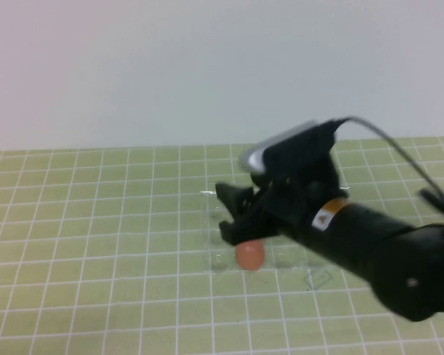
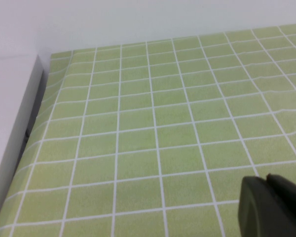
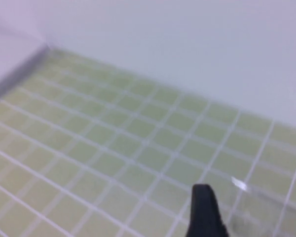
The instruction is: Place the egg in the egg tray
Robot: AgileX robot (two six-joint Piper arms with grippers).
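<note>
The orange-brown egg (image 1: 249, 255) rests in the second cup from the left in the near row of the clear egg tray (image 1: 315, 279), which shows only as faint glints on the green grid mat. My right gripper (image 1: 228, 214) reaches in from the right and moves fast, well above the egg. It is open and empty. In the right wrist view only one dark finger (image 3: 203, 213) shows, with a tray glint (image 3: 239, 184) beside it; the egg is hidden there. My left gripper (image 2: 267, 183) is shut and empty over bare mat, and is out of the high view.
A green mat with a white grid (image 1: 96, 244) covers the table. A white wall (image 1: 207, 66) runs along the back. A white raised edge (image 2: 15, 128) borders the mat beside the left gripper.
</note>
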